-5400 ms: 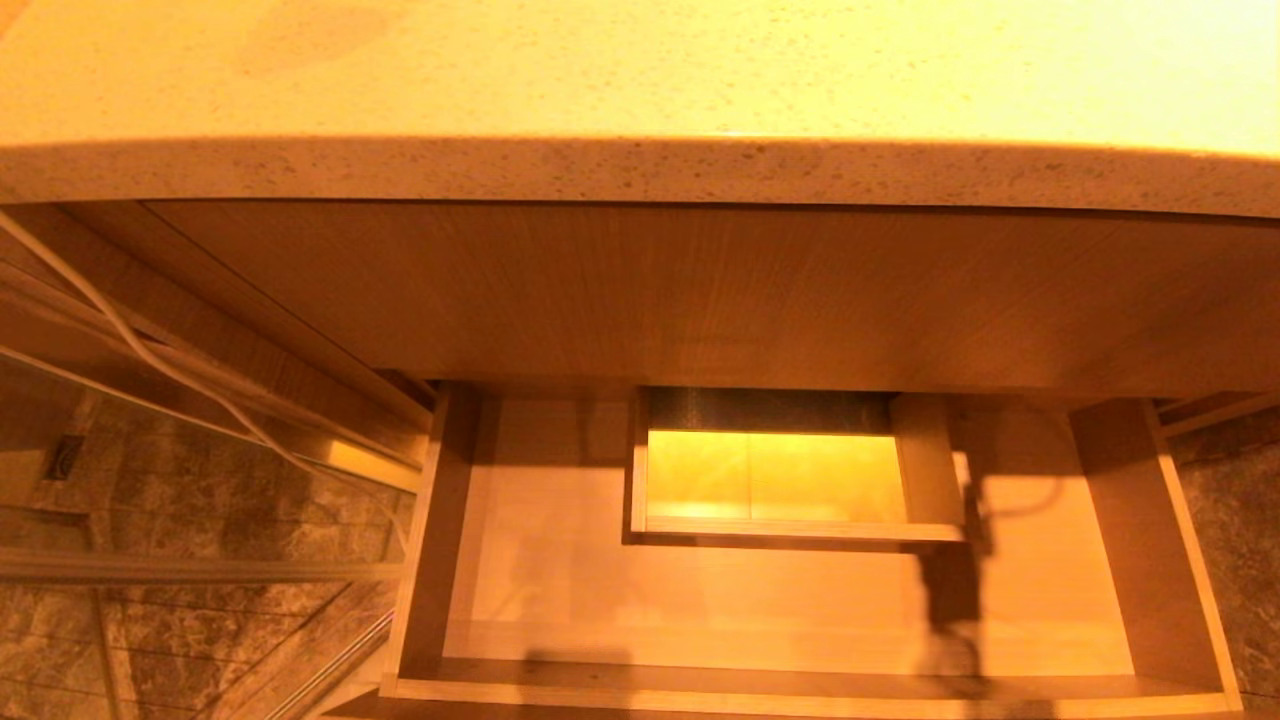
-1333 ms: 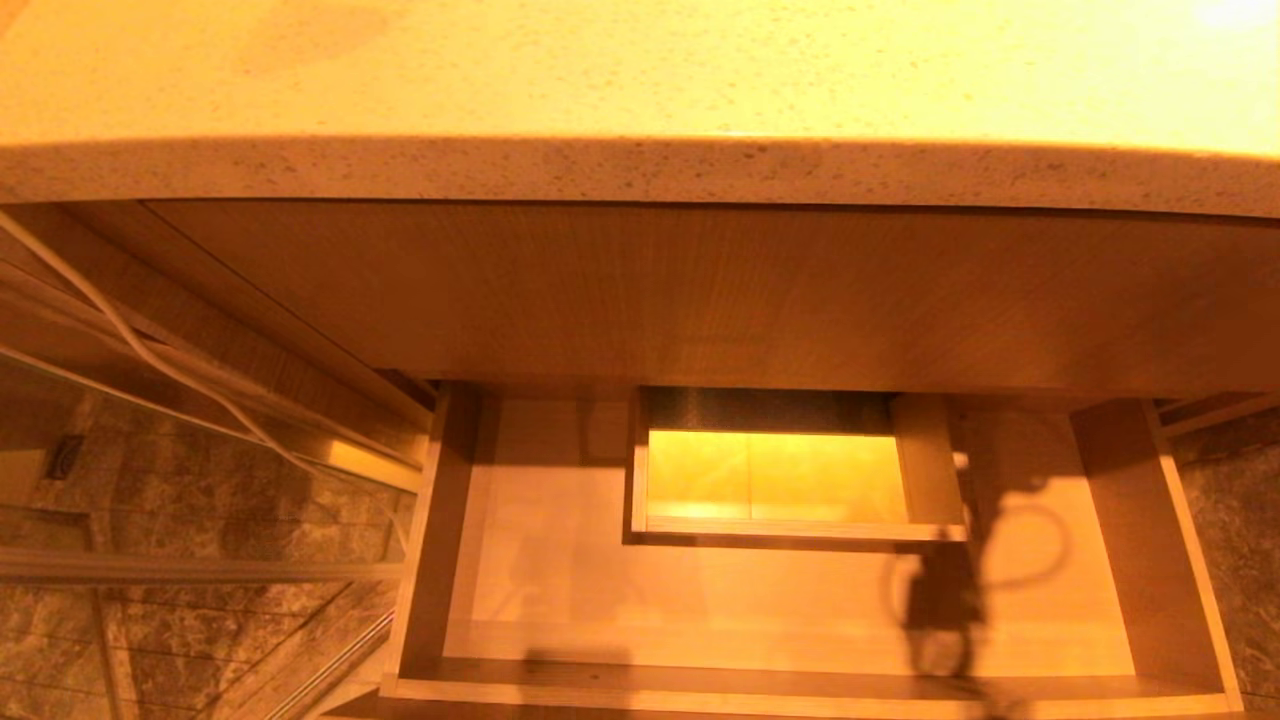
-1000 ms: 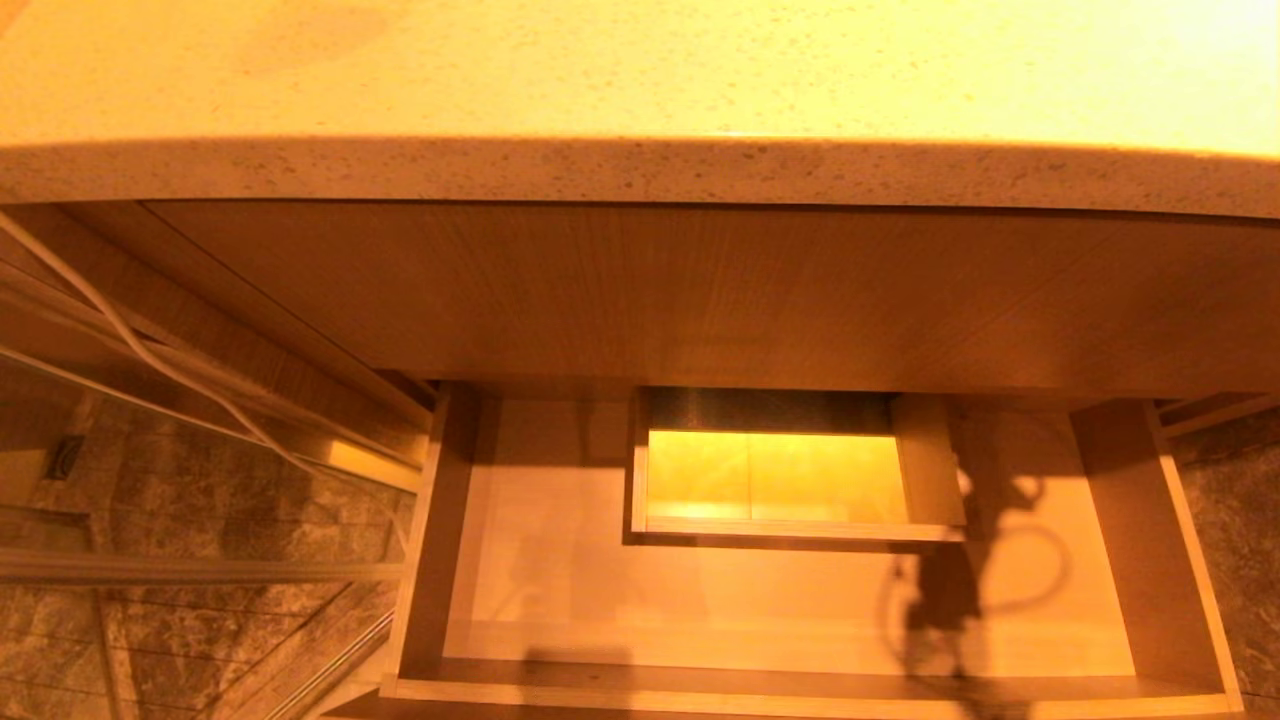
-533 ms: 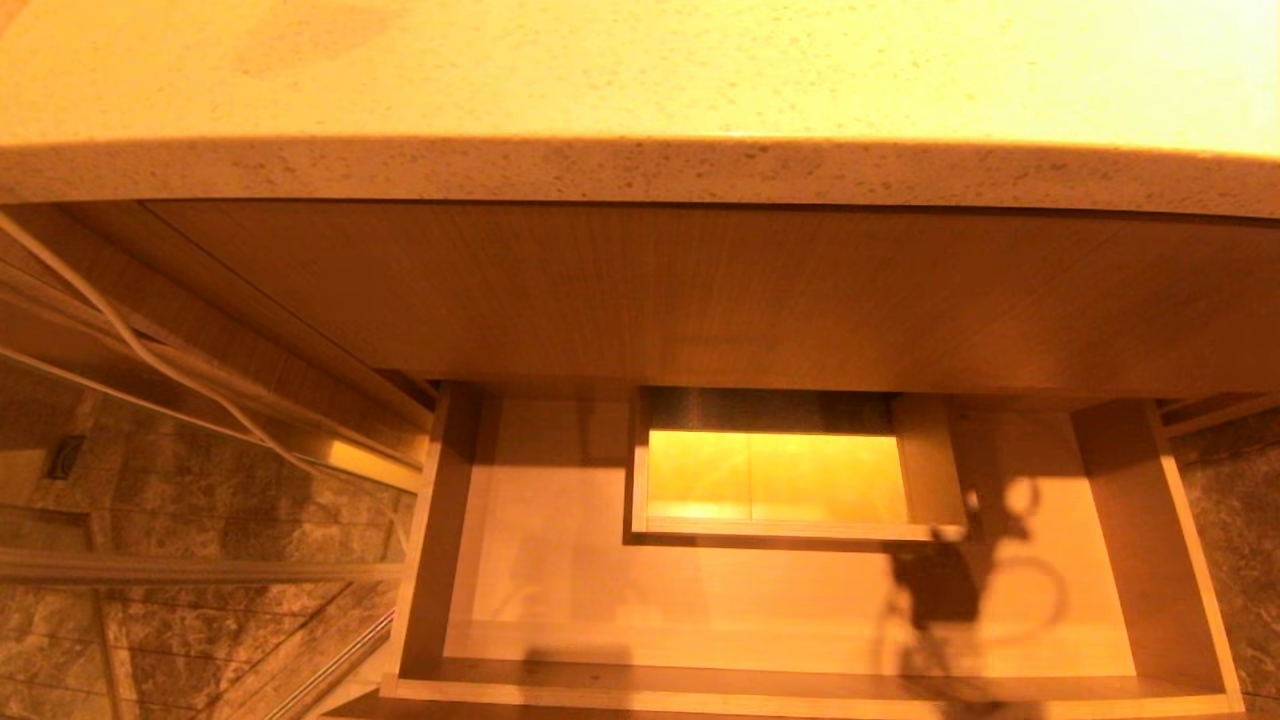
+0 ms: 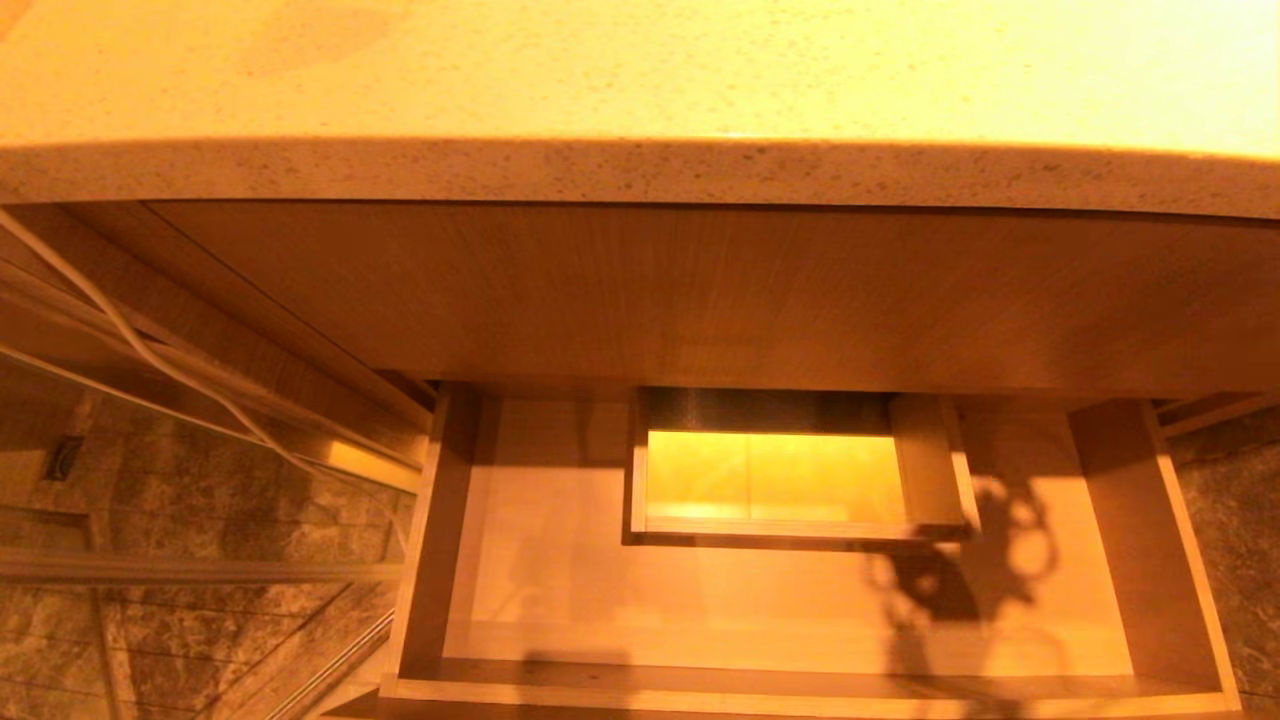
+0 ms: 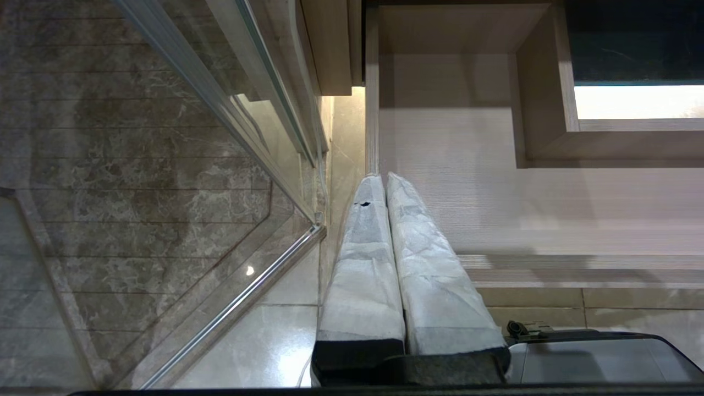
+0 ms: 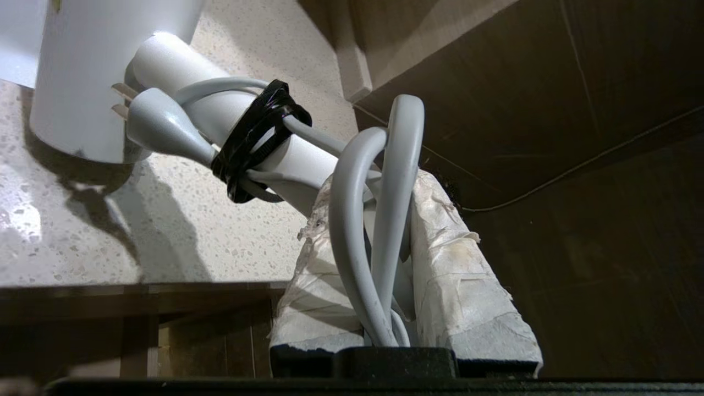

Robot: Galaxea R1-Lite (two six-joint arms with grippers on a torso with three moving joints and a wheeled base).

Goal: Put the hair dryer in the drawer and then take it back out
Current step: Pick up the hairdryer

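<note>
- Step in hand, as I judge it: carrying the hair dryer (image 7: 220, 132) toward the open drawer (image 5: 1150, 540); nothing lies in the drawer yet.
- My right claw (image 7: 379, 231) is clamped on loops of the dryer's grey cord, with its handle beyond the tips of the taped fingers; the dryer's body hangs just above the speckled bench (image 7: 110, 236).
- My left claw (image 6: 388, 190) is pressed shut, empty, parked near the drawer's 9 o'clock wall.
- Next move calls for bringing the dryer down over the drawer floor at 4 o'clock, clear of the boxed cutout (image 5: 780, 470).
- The head view shows neither claw nor dryer, only a shadow (image 5: 950, 580) on the drawer floor; only the right wrist view shows the grip.
</note>
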